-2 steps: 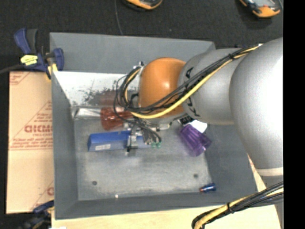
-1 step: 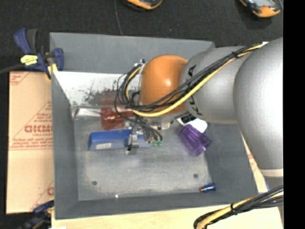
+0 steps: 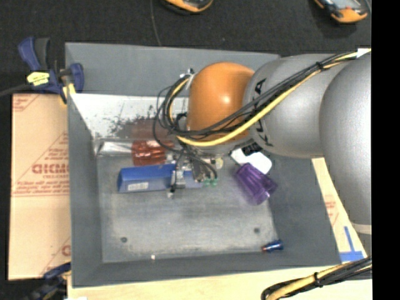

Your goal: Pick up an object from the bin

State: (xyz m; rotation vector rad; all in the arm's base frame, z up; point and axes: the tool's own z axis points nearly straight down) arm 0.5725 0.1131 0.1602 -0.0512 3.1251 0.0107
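In the camera view the tool (image 3: 180, 179) stands at the right end of a blue oblong box (image 3: 142, 179). The box lies in the middle of the bin (image 3: 187, 242), with its long axis running left to right, so it stretches away to the left of the tool. A red translucent block (image 3: 147, 152) lies just behind the box. I cannot tell whether the tool is wide or narrow.

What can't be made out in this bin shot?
All in the camera view:
- Blue box: its right end lies under the gripper; contact unclear.
- White item: mostly hidden by the arm; kind unknown.
- Red translucent piece: right part behind the wrist cables; shape unclear.
- Small blue thing in the near right corner of the bin: too small to identify.
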